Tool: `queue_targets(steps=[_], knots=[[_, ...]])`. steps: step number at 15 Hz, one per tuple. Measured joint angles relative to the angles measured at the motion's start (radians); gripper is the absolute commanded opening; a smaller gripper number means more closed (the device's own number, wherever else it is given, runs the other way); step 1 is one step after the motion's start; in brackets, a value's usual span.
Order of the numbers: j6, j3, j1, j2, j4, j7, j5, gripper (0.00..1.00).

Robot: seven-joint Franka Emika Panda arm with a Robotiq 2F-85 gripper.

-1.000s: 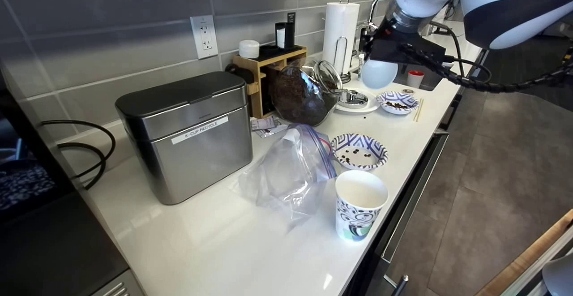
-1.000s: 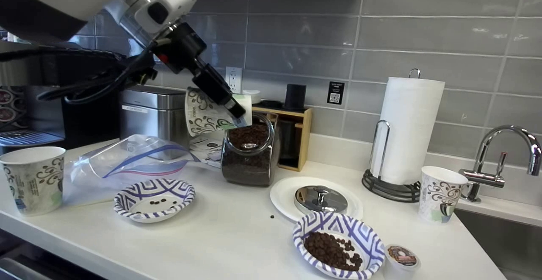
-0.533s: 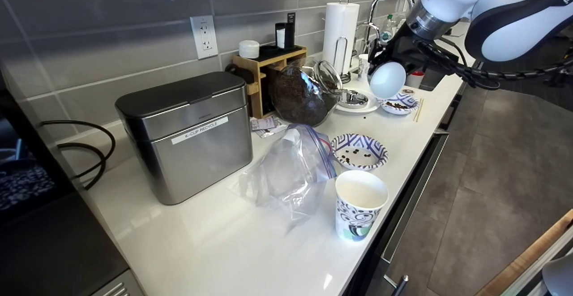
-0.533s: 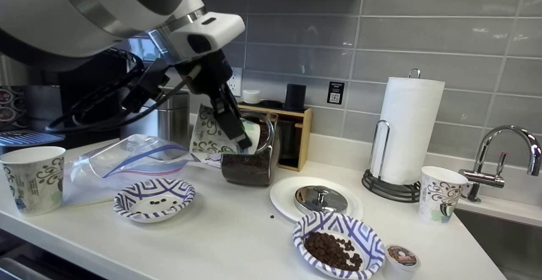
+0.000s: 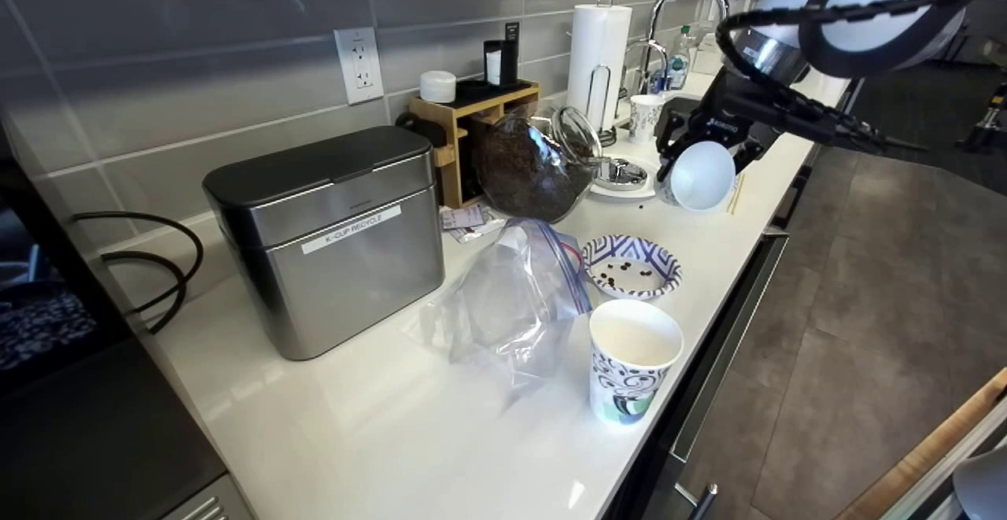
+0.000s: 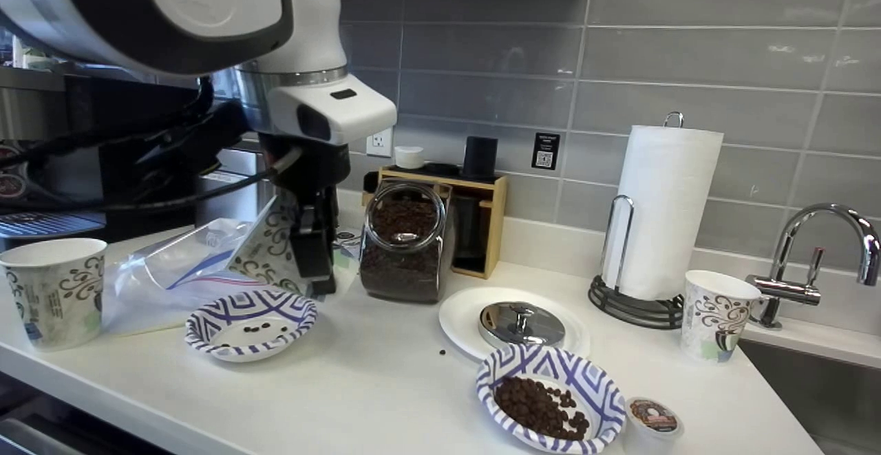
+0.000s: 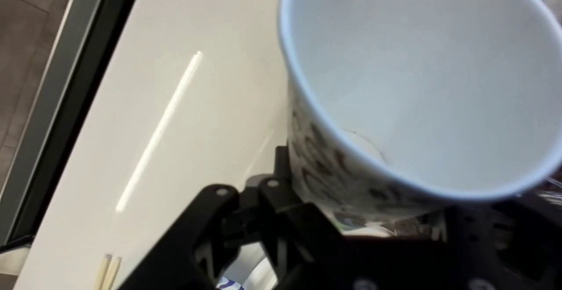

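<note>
1. We count three patterned paper cups (image 6: pixel 717 317), two patterned bowls (image 6: pixel 593 392), one glass jar (image 6: pixel 406 279) and one paper-towel roll (image 6: pixel 667 214).
2. We see the pincer (image 5: pixel 705 162) grasping one tilted cup (image 7: pixel 417 84) between its fingers (image 6: pixel 311 255), over the counter (image 6: pixel 385 379).

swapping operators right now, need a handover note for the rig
Black two-fingered claw: closed on a tapered white paper cup with dark swirls.
Cup: tilted; no contents show in the wrist view; contact with the glossy white counter can't be told.
Round blue-and-white paper bowl: many dark brown beans; matching bowl near the cup: few.
Clear glass jar: open; round shiny metal lid lies on a round white plate.
Done: cup gripped, lid off.
Left: cup not stood upright or released.
</note>
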Motion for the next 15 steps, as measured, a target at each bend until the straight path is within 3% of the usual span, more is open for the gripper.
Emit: queue_targets(steps=[1,4,8,9,11,14,15], knots=[[-0.064,0.025,-0.029,-0.015,0.022,-0.045,0.063,0.36],[-0.200,0.206,-0.229,-0.013,0.082,-0.201,0.264,0.36],[-0.305,0.397,-0.438,0.010,0.123,-0.333,0.422,0.36],[-0.329,0.424,-0.470,0.019,0.130,-0.362,0.455,0.61],[-0.363,0.459,-0.518,0.037,0.144,-0.403,0.498,0.61],[-0.369,0.470,-0.535,0.054,0.154,-0.417,0.510,0.61],[-0.369,0.471,-0.536,0.055,0.154,-0.417,0.510,0.36]])
